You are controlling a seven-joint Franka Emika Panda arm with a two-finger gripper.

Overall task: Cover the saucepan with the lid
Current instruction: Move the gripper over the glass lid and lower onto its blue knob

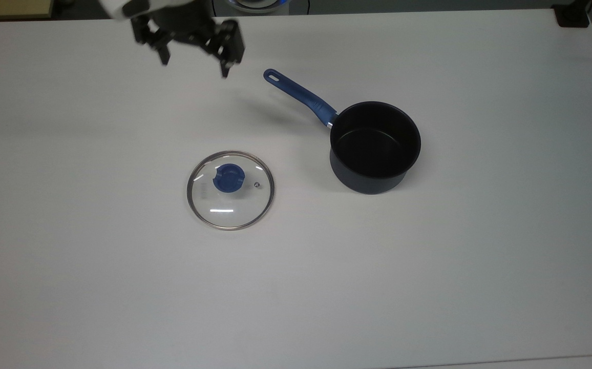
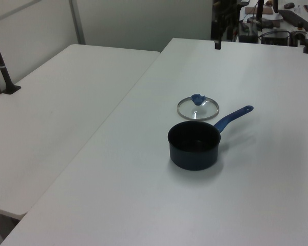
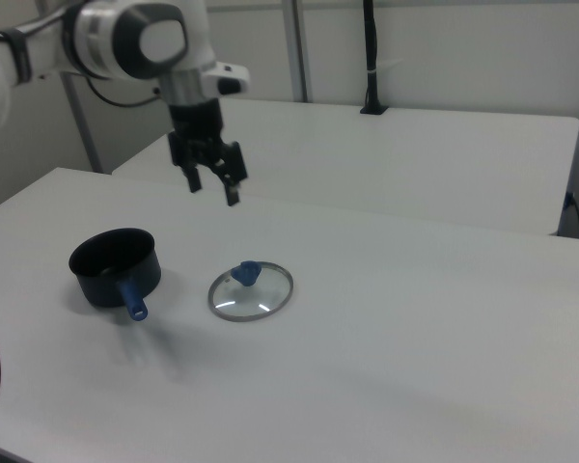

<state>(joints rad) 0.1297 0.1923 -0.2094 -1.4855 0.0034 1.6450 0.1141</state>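
Worktop (image 1: pixel 96 287): white, flat.
Lid (image 1: pixel 230 189): flat on worktop, knob up.
Saucepan (image 1: pixel 375 146): upright on worktop, at the top view's right of lid, apart from it.

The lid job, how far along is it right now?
Nothing is done yet: the lid lies flat on the table, apart from the empty saucepan. The tool hangs open above the table, holding nothing. Grasping, carrying and placing all remain.

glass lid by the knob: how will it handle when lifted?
The round clear glass lid with a steel rim lies flat on the white table, so it probably won't roll. It is likely stiff and fragile, being glass. Its blue centre knob is small, so the lid may swing when held there.
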